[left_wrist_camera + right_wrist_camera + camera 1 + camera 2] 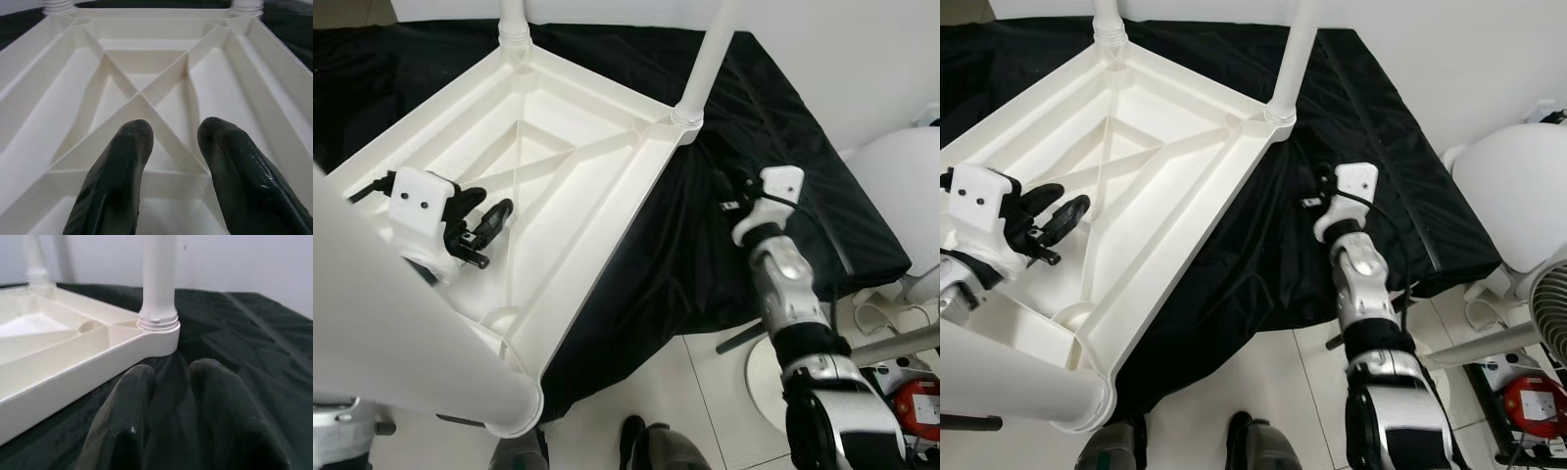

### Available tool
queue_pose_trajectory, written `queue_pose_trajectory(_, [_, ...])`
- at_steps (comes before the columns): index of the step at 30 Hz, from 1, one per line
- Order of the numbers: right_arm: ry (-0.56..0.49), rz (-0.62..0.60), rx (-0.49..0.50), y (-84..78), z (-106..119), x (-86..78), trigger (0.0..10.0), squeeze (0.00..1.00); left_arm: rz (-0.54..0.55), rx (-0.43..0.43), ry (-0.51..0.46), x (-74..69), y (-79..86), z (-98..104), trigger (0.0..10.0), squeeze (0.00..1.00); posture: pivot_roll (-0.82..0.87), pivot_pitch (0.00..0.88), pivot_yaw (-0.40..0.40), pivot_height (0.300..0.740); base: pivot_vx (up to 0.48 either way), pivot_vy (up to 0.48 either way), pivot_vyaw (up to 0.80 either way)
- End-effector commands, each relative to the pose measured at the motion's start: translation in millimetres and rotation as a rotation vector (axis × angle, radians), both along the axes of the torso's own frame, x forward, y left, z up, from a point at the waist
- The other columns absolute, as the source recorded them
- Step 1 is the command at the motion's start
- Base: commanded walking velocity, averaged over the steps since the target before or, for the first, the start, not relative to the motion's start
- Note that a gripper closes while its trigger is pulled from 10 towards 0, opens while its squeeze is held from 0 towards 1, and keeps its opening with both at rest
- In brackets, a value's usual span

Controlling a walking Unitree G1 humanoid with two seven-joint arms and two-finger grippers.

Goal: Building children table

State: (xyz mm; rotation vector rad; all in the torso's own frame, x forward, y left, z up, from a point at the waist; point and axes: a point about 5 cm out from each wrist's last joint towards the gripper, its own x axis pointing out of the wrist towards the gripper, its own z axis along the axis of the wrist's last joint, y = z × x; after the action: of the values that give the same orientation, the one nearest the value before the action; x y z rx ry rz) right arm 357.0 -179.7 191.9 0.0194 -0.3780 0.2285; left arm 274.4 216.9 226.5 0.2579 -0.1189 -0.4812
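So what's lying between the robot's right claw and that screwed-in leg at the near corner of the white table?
Just bare black cloth. The right wrist view shows the right gripper hovering over it, nothing before the leg in the upturned tabletop.

The upturned tabletop [558, 166] is showing as smooth, cream-white moulded plastic with a soft sheen along its ribs, its screwed-in legs [158, 279] looking the same. Beneath it, a black cloth [754, 147] is lying crinkled and faintly shiny. The left claw [171, 161] is gleaming with glossy black fingers [117, 181]; the right claw [171, 406] is appearing duller. The floor [685, 411] is presenting pale glossy tiles.
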Motion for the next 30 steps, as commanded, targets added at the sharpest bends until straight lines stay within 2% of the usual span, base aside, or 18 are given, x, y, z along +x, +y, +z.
queue_pose_trajectory(1, [-0.003, 0.021, 0.006, -4.5, -2, -10.3, 10.0, 0.00, -0.059, 0.010, 0.027, -0.1, 5.5, -5, 10.0, 0.00, 0.18, 0.226, -0.081, 0.740, 0.000, 0.000, 0.00])
queue_pose_trajectory(3, [-0.009, 0.038, 0.002, -6.5, -5, -20.4, 10.0, 0.00, -0.097, 0.007, 0.061, 0.9, 11.9, -7, 10.0, 0.00, 0.17, 0.225, -0.081, 0.740, 0.000, 0.000, 0.00])
queue_pose_trajectory(5, [-0.010, 0.043, 0.001, -7.0, -5, -23.2, 10.0, 0.00, -0.117, 0.007, 0.073, 0.5, 13.2, -8, 10.0, 0.00, 0.17, 0.225, -0.081, 0.740, 0.000, 0.000, 0.00])
queue_pose_trajectory(6, [-0.010, 0.047, -0.009, -7.5, -6, -26.5, 10.0, 0.00, -0.137, -0.001, 0.089, -0.3, 15.6, -9, 10.0, 1.00, 0.17, 0.224, -0.080, 0.740, 0.000, 0.000, 0.00])
queue_pose_trajectory(10, [0.007, 0.076, -0.015, -9.9, -6, -40.2, 10.0, 0.00, -0.237, -0.023, 0.103, -5.4, 24.5, -7, 10.0, 1.00, 0.15, 0.222, -0.079, 0.740, 0.000, 0.000, 0.00])
queue_pose_trajectory(14, [0.024, 0.081, -0.033, -14.3, -7, -45.2, 10.0, 0.00, -0.277, 0.011, 0.092, -7.2, 31.0, -4, 10.0, 1.00, 0.14, 0.218, -0.076, 0.740, 0.000, 0.000, 0.00])
queue_pose_trajectory(15, [0.027, 0.082, -0.038, -15.3, -7, -46.3, 10.0, 0.00, -0.288, 0.014, 0.110, -7.7, 32.6, -4, 10.0, 0.52, 0.14, 0.218, -0.076, 0.740, 0.000, 0.000, 0.00])
queue_pose_trajectory(17, [0.029, 0.083, -0.043, -15.9, -7, -47.2, 10.0, 0.00, -0.296, 0.013, 0.132, -8.0, 34.1, -4, 10.0, 0.52, 0.14, 0.218, -0.076, 0.740, 0.000, 0.000, 0.00])
queue_pose_trajectory(18, [0.033, 0.091, -0.048, -16.1, -6, -49.4, 10.0, 0.00, -0.334, 0.037, 0.153, -12.1, 37.2, -5, 10.0, 0.00, 0.14, 0.209, -0.074, 0.740, 0.000, 0.000, 0.00])
queue_pose_trajectory(19, [0.036, 0.098, -0.052, -16.2, -5, -51.2, 10.0, 0.00, -0.363, 0.055, 0.166, -15.2, 39.4, -5, 10.0, 0.00, 0.14, 0.209, -0.074, 0.740, 0.000, 0.000, 0.00])
queue_pose_trajectory(20, [0.038, 0.116, -0.071, -15.8, -4, -54.4, 10.0, 0.00, -0.420, 0.105, 0.185, -24.5, 42.5, -6, 10.0, 0.00, 0.13, 0.205, -0.066, 0.740, 0.000, 0.000, 0.00])
queue_pose_trajectory(27, [0.047, 0.126, -0.084, -15.4, -5, -56.3, 10.0, 0.00, -0.465, 0.132, 0.181, -30.9, 39.5, -5, 10.0, 0.00, 0.14, 0.202, -0.065, 0.740, 0.000, 0.000, 0.00])
queue_pose_trajectory(28, [0.055, 0.135, -0.092, -15.0, -5, -57.4, 10.0, 0.00, -0.492, 0.141, 0.206, -33.5, 38.1, -6, 10.0, 0.00, 0.14, 0.203, -0.067, 0.740, 0.000, 0.000, 0.00])
queue_pose_trajectory(30, [0.061, 0.147, -0.108, -14.7, -4, -58.4, 10.0, 0.00, -0.535, 0.205, 0.214, -40.4, 38.0, -8, 10.0, 0.00, 0.14, 0.203, -0.070, 0.740, 0.000, 0.000, 0.00])
